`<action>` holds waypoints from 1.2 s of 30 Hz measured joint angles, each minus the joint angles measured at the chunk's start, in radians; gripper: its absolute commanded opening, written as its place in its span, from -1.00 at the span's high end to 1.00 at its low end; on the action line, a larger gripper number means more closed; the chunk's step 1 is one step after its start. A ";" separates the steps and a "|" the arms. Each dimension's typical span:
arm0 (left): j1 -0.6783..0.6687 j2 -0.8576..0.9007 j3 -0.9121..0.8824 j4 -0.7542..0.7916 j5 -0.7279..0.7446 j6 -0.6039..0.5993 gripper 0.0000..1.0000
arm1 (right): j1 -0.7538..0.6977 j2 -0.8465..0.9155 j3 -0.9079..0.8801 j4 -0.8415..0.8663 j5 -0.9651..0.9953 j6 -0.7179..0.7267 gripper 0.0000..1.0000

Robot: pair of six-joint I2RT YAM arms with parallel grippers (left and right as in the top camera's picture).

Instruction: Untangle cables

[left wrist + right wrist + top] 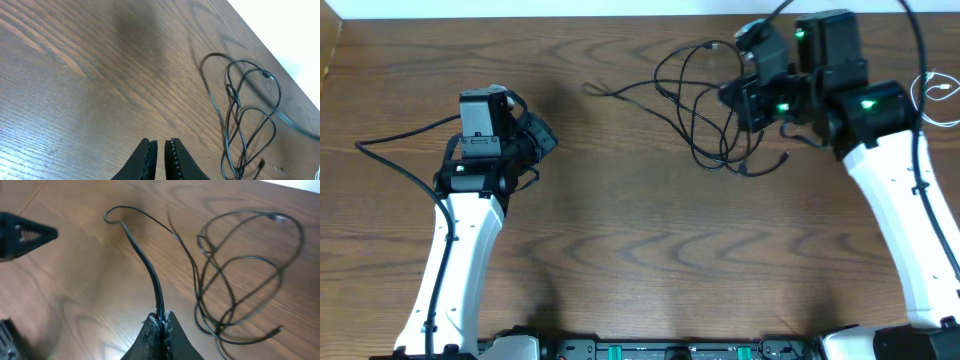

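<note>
Overhead, the wooden table [640,250] carries everything. The left arm [460,250] reaches up from the near edge on the left side, and the right arm [900,220] does the same on the right, leaning toward the far edge.

The left gripper [160,143] hangs over bare wood left of the middle. Its jaws are all but together, with only a thin slit between them and nothing in it. The right gripper [161,317] sits near the far edge, right of the middle. Its jaws are pinched on one strand [145,265] of the black cables [705,110], which hangs from the fingers and bends over into a hook.

The other black cables lie in overlapping loops on the wood just beside that gripper, close to the far edge, plug ends poking out. A white cable [940,90] lies coiled at the right edge near the far corner, well apart from the black tangle.
</note>
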 measured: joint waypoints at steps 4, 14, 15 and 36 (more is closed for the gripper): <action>0.000 0.000 0.000 -0.028 -0.034 0.000 0.74 | -0.027 0.000 0.000 -0.019 -0.017 0.003 0.98; 0.000 0.000 0.000 -0.096 -0.137 0.000 0.73 | -0.094 -0.040 0.000 -0.046 -0.034 0.016 0.98; 0.000 0.000 0.000 -0.096 -0.142 0.000 0.73 | -0.117 -0.055 0.000 -0.042 -0.034 0.019 0.98; 0.000 0.000 0.000 -0.100 -0.150 0.000 0.72 | -0.624 -0.143 0.079 -0.003 0.241 0.043 0.98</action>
